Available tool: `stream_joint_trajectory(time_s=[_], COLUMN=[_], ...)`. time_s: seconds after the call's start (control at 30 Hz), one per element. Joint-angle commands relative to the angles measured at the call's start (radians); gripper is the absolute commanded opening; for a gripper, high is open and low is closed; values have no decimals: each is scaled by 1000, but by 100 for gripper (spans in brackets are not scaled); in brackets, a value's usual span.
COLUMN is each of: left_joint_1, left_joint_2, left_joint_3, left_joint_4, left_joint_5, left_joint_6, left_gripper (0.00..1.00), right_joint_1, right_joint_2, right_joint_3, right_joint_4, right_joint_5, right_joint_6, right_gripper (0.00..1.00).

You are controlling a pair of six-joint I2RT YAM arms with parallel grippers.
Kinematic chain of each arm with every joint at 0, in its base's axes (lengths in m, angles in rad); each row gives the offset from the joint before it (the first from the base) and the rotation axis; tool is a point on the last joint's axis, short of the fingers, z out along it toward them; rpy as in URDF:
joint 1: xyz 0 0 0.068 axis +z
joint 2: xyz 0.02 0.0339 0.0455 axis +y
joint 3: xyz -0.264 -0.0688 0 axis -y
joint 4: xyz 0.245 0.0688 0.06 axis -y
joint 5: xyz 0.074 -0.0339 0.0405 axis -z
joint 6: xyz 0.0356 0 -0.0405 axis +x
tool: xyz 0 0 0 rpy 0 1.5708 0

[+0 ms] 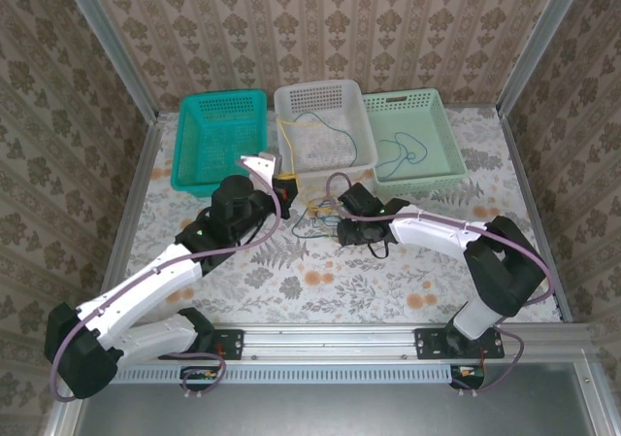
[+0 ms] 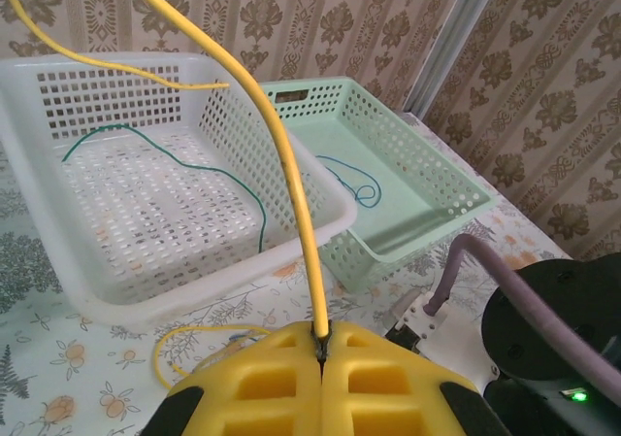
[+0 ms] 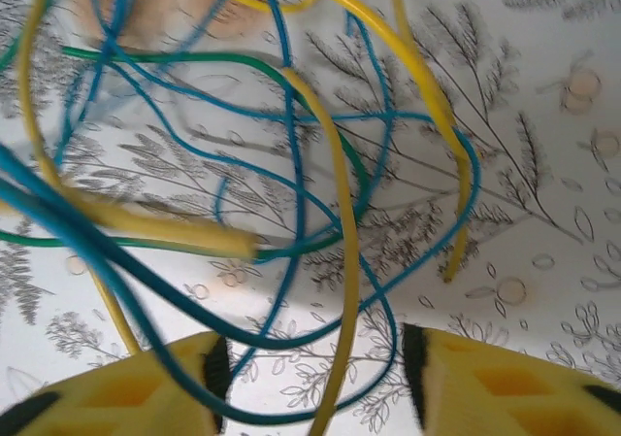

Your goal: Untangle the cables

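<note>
- Top view: the left gripper (image 1: pixel 284 184) sat just before the white basket (image 1: pixel 330 172), clenched on a yellow cable (image 1: pixel 280 140) that rose over the rim into that basket.
- A green cable (image 1: pixel 335 130) lay in the white basket and a blue cable (image 1: pixel 408 150) in the green basket (image 1: pixel 417 179). The teal basket (image 1: pixel 194 182) stood to the left.
- The tangle (image 1: pixel 310 222) lay on the table (image 1: pixel 388 281) between the two grippers, near the white basket. The right gripper (image 1: pixel 335 224) was at its right edge.
- Left wrist view: the yellow pads (image 2: pixel 272 378) met on the yellow cable, which climbed from the pinch and arched toward the white basket. A yellow loop (image 2: pixel 204 327) lay on the table just before the basket's near wall.
- The green cable ran alone across the white basket's floor. The blue one lay alone in the green basket, and neither crossed another strand.
- Right wrist view: the right gripper's jaws stood apart, with blue and yellow strands passing between them, and nothing looked pinched.
- Beyond the jaws, yellow, blue and green strands crossed over and under one another on the table.
- Progress, as a judgement: two cables looked sorted, one to a basket, and the yellow one was held partway out of the knot.
- The tangle itself looked like the bulk of what was left, with several strands to part and lay out singly.
</note>
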Motion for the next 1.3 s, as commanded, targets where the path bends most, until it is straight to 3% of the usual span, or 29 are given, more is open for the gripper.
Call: stream_joint_trajectory(time_s=[0.0,0.13,0.27,0.47,0.63,0.77,0.83,0.9,0.97,1.07,1.27], left_joint_1=[20,76,135,154,154,164,169,169,169,170,171], left_joint_2=[-57,-115,-157,-149,-197,-233,-239,-229,-210,-172,-159], left_joint_3=[45,89,115,124,113,140,146,146,139,135,151], left_joint_4=[-72,-202,-267,-345,-454,-536,-534,-521,-517,-529,-562], left_joint_5=[-15,15,114,243,192,158,172,193,208,219,144], left_joint_6=[41,58,39,-4,12,51,53,47,43,37,66], left_gripper=[1,1,3,3,3,3,3,3,3,3,2], right_joint_1=[-19,-42,-52,-53,-59,-77,-75,-59,-32,2,0], right_joint_2=[25,65,103,72,27,28,21,-1,-30,-67,-122], right_joint_3=[-18,-43,-58,-55,-50,-66,-72,-72,-58,-43,-88], right_joint_4=[-55,-35,-4,45,35,34,49,66,57,19,3], right_joint_5=[18,-42,-97,-126,-112,-114,-133,-147,-120,-37,21], right_joint_6=[39,69,92,97,81,78,60,12,-57,-141,-135], right_gripper=[42,37,28,37,35,24,29,50,62,67,67])
